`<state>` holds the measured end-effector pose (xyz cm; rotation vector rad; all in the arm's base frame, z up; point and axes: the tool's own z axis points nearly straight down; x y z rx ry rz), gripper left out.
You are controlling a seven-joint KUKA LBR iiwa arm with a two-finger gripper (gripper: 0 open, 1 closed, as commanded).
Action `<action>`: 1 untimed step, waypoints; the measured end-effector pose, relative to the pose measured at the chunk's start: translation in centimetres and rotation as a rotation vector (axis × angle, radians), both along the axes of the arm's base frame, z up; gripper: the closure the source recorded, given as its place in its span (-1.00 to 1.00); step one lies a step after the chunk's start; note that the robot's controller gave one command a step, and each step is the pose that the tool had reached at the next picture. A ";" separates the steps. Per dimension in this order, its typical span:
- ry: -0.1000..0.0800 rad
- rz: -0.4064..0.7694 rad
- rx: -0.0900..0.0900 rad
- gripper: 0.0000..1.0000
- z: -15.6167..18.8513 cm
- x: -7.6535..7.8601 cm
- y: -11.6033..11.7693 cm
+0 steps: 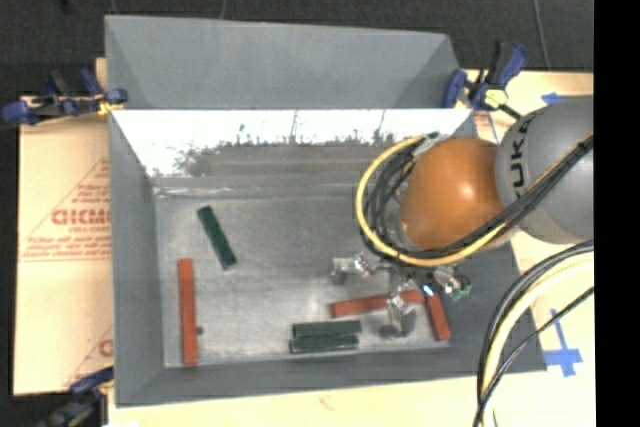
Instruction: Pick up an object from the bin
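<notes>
Approach step: your end effector (378, 291) is spread open and empty, low over the short red bar (356, 306) at the front right of the bin (135, 215). Next, likely straddle it, then close.

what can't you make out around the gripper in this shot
- Camera view: whether the gripper touches the red stick beneath it; the gripper's own metal parts cover the contact.
- Camera view: the upper end of the other red stick at the right, hidden by the gripper.
- Camera view: the right rear of the bin floor, hidden under the arm's orange cover.
</notes>
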<state>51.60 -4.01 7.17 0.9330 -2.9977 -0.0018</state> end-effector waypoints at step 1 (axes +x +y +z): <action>-0.006 0.000 0.001 1.00 0.4 0.1 0.1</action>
